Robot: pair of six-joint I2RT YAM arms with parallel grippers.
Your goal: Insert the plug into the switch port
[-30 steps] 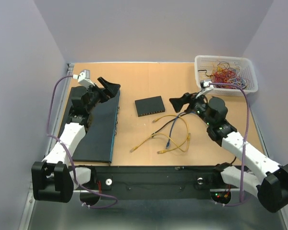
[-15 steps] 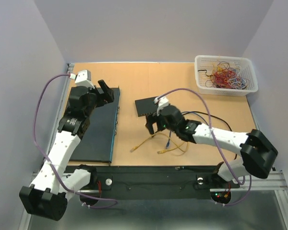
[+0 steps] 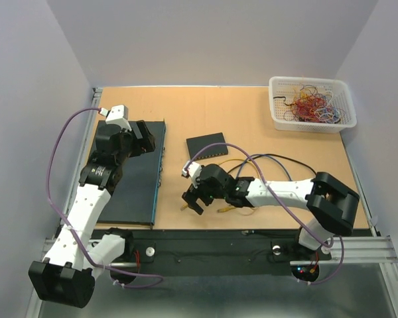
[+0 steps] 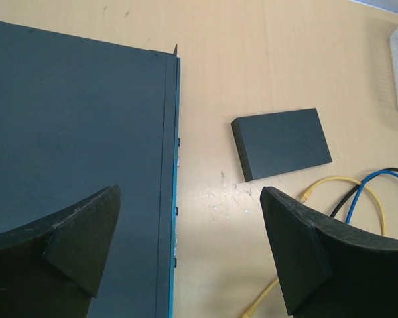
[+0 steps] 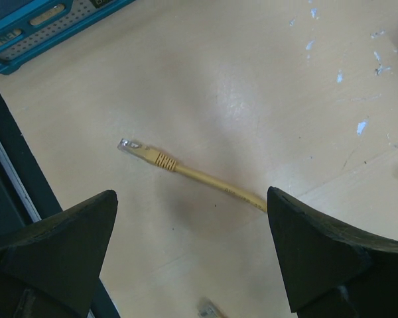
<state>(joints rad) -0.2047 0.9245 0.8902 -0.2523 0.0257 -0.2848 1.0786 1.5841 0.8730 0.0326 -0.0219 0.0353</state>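
You have bright, even overhead light, a pale glare strip along the far worktop (image 3: 252,109) edge, soft shadow beneath the right end effector (image 5: 191,199), its near fingers (image 5: 60,245) blurred.

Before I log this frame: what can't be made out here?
- Ports of the small switch: left wrist view shows only its lid and a dark side; top view too small.
- Large switch front panel: right wrist view, cut off by the top edge.
- Yellow cable: right wrist view, its far run passes behind a finger of the right hand.
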